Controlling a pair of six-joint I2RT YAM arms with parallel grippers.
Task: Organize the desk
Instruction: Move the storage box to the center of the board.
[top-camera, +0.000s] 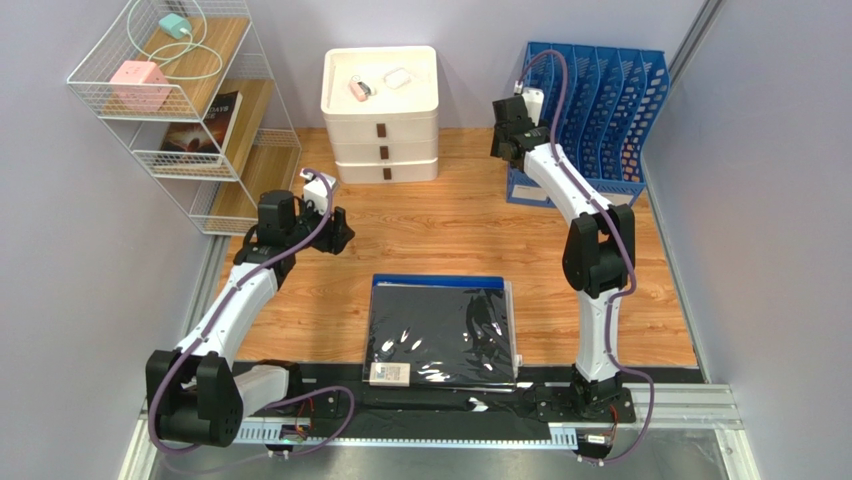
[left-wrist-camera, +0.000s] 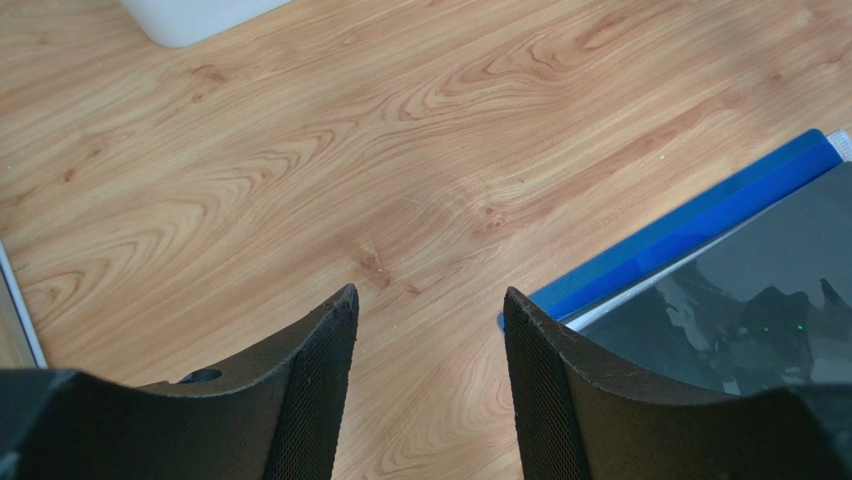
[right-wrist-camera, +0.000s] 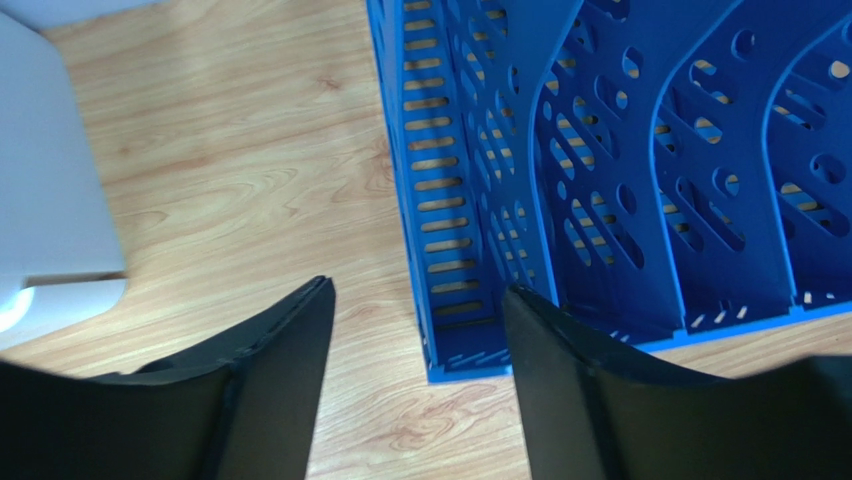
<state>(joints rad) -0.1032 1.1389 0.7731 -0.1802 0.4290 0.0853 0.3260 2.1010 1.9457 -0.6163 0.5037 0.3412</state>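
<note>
Found left jaws parted, empty, over bare desk (left-wrist-camera: 300, 150) just beside folder (left-wrist-camera: 720, 290) corner. Found right jaws likewise parted, empty, over a corner of the rack (right-wrist-camera: 600, 150). Counted one folder, one rack, one drawer unit (top-camera: 380, 130) of three drawers, one wire shelf (top-camera: 170, 110). Noted open wood between folder and drawer unit. Confirmed desk spanning the floor between grey walls (top-camera: 770, 200).

left fingers (left-wrist-camera: 312, 400) and right fingers (right-wrist-camera: 280, 390) stand parted, gripping nothing, both angled downward.
</note>
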